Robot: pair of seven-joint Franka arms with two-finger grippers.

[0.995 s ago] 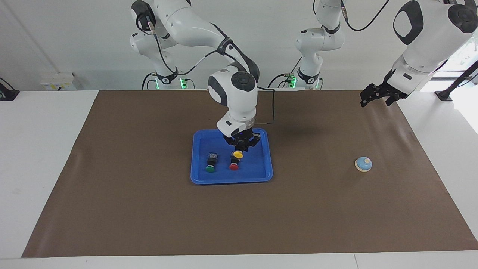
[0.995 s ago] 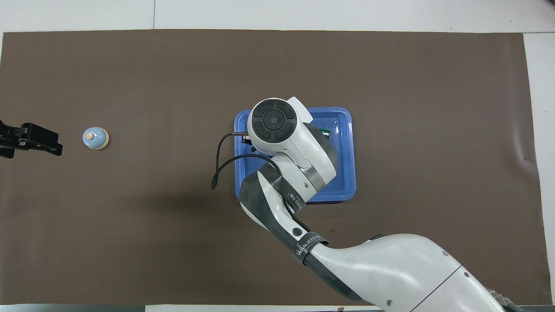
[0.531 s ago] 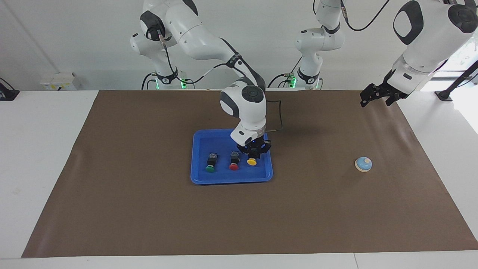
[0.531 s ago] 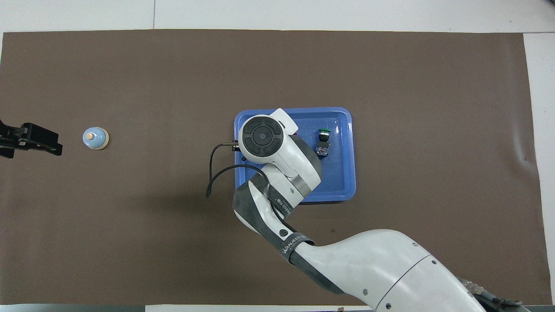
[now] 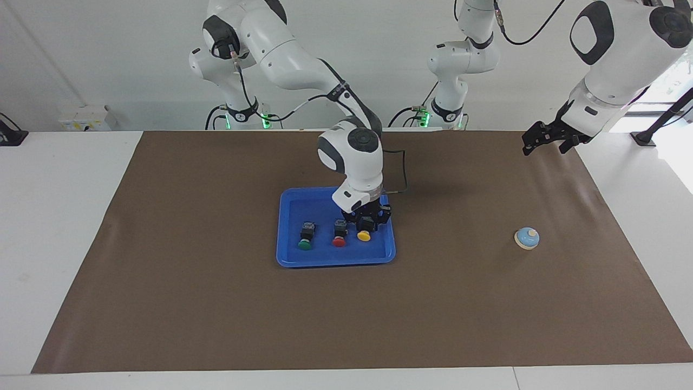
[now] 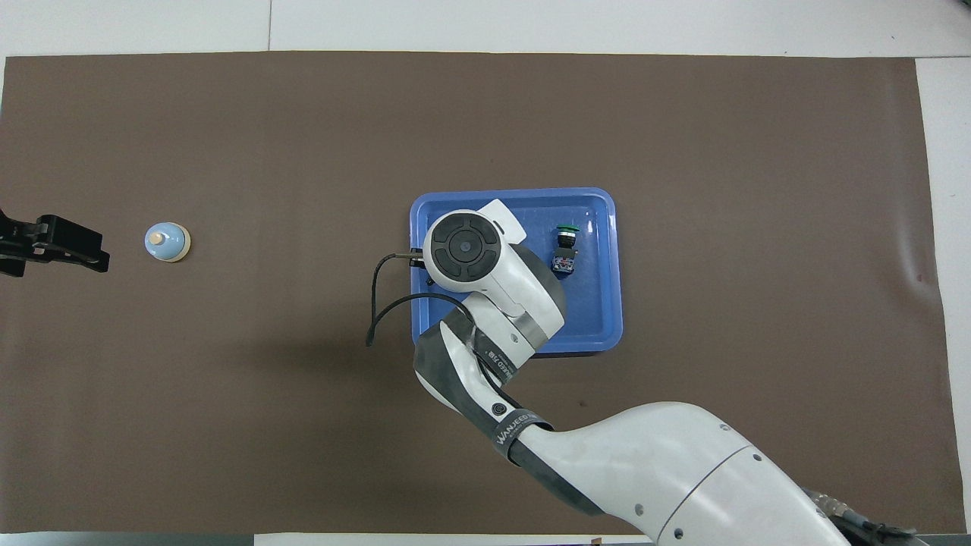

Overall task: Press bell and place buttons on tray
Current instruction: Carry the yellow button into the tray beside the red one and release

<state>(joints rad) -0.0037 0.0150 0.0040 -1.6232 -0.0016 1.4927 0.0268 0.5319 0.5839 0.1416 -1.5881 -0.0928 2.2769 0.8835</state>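
Right gripper (image 5: 366, 223) is down in the tray (image 5: 292, 259), at the end nearer the left arm, directly over the yellow button (image 5: 364, 235); its black links bracket the button body, but whether the fingers clamp it or stand apart cannot be told from either view. In the overhead view the right arm's wrist covers that gripper and both the yellow and red buttons. All three buttons lie in the tray in a row, caps pointing away from the robots: green button (image 5: 305, 242) toward the right arm's end, red button (image 5: 339, 239) in the middle, yellow just beside the red. Green button (image 6: 564, 246) shows clear of the arm from above, lying on its side on the tray floor. Tray (image 6: 607, 334) sits mid-mat on the brown mat (image 5: 216, 303). Bell (image 5: 527, 238) stands upright on the mat toward the left arm's end, well apart from the tray. Left gripper (image 5: 548, 138) waits raised in the air over the middle of the mat's edge at that end, fingers spread apart and holding nothing; from above its tip (image 6: 72, 246) shows near the bell (image 6: 167, 242), not touching it
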